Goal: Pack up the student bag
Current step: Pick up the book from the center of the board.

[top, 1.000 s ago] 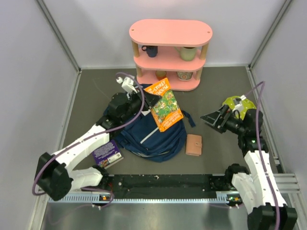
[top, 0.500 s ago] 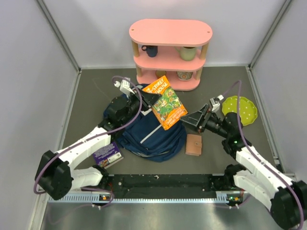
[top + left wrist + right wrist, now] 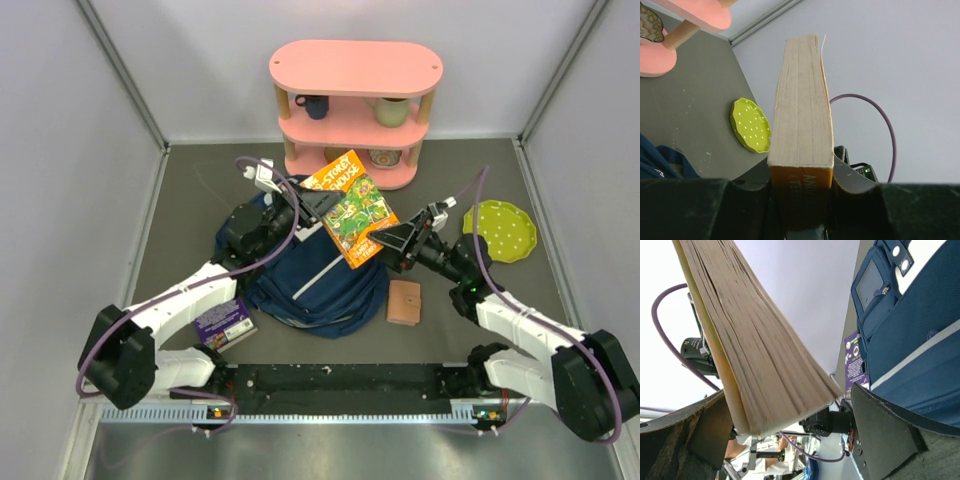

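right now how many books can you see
2: orange book in the left pincer over the student bag; purple book on the table beside it. Bag may hide more.

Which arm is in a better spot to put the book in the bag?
Probably left. The left gripper clamps the book right above the bag. The right gripper is open, its fingers only around the book's edge.

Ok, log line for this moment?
left gripper: grips book over bag | right gripper: open around book edge
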Robot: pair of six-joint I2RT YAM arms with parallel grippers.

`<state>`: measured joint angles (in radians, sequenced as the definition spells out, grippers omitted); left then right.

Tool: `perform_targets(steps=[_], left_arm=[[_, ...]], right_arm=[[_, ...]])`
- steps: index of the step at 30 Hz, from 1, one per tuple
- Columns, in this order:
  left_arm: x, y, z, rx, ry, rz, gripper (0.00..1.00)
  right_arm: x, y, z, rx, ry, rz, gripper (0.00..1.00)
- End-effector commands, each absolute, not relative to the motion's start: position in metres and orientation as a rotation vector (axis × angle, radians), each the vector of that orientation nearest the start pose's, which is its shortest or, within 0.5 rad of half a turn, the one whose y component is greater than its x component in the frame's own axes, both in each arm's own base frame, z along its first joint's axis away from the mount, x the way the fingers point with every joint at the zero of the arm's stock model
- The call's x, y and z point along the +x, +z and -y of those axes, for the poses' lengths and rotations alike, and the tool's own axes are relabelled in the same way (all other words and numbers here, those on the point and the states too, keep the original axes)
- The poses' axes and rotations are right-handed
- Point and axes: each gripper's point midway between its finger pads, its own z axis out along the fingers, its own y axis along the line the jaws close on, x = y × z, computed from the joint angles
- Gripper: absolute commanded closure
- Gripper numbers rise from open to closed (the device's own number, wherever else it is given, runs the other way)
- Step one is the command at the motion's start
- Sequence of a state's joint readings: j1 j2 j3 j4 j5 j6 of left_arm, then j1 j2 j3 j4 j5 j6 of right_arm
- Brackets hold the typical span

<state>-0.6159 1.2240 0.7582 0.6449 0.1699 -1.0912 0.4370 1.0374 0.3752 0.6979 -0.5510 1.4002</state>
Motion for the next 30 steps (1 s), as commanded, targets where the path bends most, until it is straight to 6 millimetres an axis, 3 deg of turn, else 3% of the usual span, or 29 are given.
perform_targets(steps=[1, 4, 7, 8, 10, 11, 13, 14, 15, 16, 17, 18, 19, 20, 21, 22, 23, 24, 25, 27, 28, 30], left_arm=[[0.29, 0.366, 0.298, -0.172, -1.647, -1.408, 1.0], [0.29, 0.362, 0.301, -0.173, -1.664, -1.425, 1.0], [0.29, 0.359, 0.302, -0.176, -1.672, -1.426, 1.0], [0.291, 0.357, 0.302, -0.176, -1.669, -1.432, 1.0], [0.291, 0.354, 0.301, -0.175, -1.653, -1.439, 1.0], [0.291, 0.348, 0.301, -0.179, -1.64, -1.464, 1.0], [0.294, 0.343, 0.302, -0.161, -1.601, -1.495, 1.0], [0.294, 0.341, 0.303, -0.151, -1.585, -1.514, 0.95], [0.296, 0.334, 0.305, -0.147, -1.557, -1.563, 0.74], [0.298, 0.328, 0.305, -0.127, -1.515, -1.594, 0.61], [0.3, 0.322, 0.306, -0.122, -1.485, -1.627, 0.49], [0.302, 0.309, 0.306, -0.128, -1.437, -1.709, 0.26], [0.303, 0.303, 0.305, -0.083, -1.376, -1.738, 0.2], [0.304, 0.295, 0.304, -0.059, -1.332, -1.78, 0.17], [0.306, 0.297, 0.303, -0.035, -1.289, -1.799, 0.13], [0.304, 0.272, 0.298, 0.004, -1.188, -1.903, 0.12], [0.306, 0.268, 0.294, 0.019, -1.136, -1.921, 0.11], [0.305, 0.259, 0.288, 0.064, -1.073, -1.941, 0.1], [0.301, 0.245, 0.283, 0.082, -1.02, -1.998, 0.1], [0.296, 0.229, 0.276, 0.162, -0.933, -2.037, 0.1], [0.29, 0.216, 0.272, 0.19, -0.885, -2.089, 0.1], [0.282, 0.201, 0.276, 0.311, -0.761, -2.122, 0.1]], right_arm=[[0.242, 0.279, -0.256, 0.296, 1.879, -1.657, 0.09], [0.243, 0.291, -0.256, 0.271, 1.925, -1.581, 0.17], [0.243, 0.302, -0.256, 0.241, 1.973, -1.51, 0.36], [0.243, 0.301, -0.257, 0.237, 1.979, -1.507, 0.5], [0.242, 0.302, -0.256, 0.233, 1.983, -1.489, 0.67], [0.241, 0.302, -0.255, 0.236, 1.98, -1.486, 0.88], [0.242, 0.295, -0.255, 0.247, 1.954, -1.516, 1.0], [0.242, 0.293, -0.254, 0.248, 1.944, -1.525, 1.0], [0.24, 0.294, -0.253, 0.228, 1.925, -1.521, 1.0], [0.238, 0.291, -0.252, 0.228, 1.907, -1.533, 1.0], [0.244, 0.275, -0.251, 0.288, 1.857, -1.604, 1.0], [0.241, 0.28, -0.247, 0.25, 1.801, -1.589, 1.0], [0.243, 0.272, -0.245, 0.273, 1.75, -1.63, 1.0], [0.25, 0.245, -0.239, 0.372, 1.64, -1.751, 1.0], [0.251, 0.234, -0.233, 0.355, 1.53, -1.793, 1.0], [0.254, 0.251, -0.219, 0.375, 1.448, -1.734, 1.0], [0.252, 0.219, -0.207, 0.463, 1.322, -1.873, 1.0], [0.252, 0.214, -0.195, 0.462, 1.213, -1.889, 1.0], [0.257, 0.229, -0.174, 0.514, 1.112, -1.818, 1.0], [0.25, 0.207, -0.148, 0.571, 0.915, -1.896, 1.0], [0.25, 0.215, -0.133, 0.601, 0.855, -1.85, 1.0], [0.245, 0.208, -0.119, 0.606, 0.776, -1.866, 1.0]])
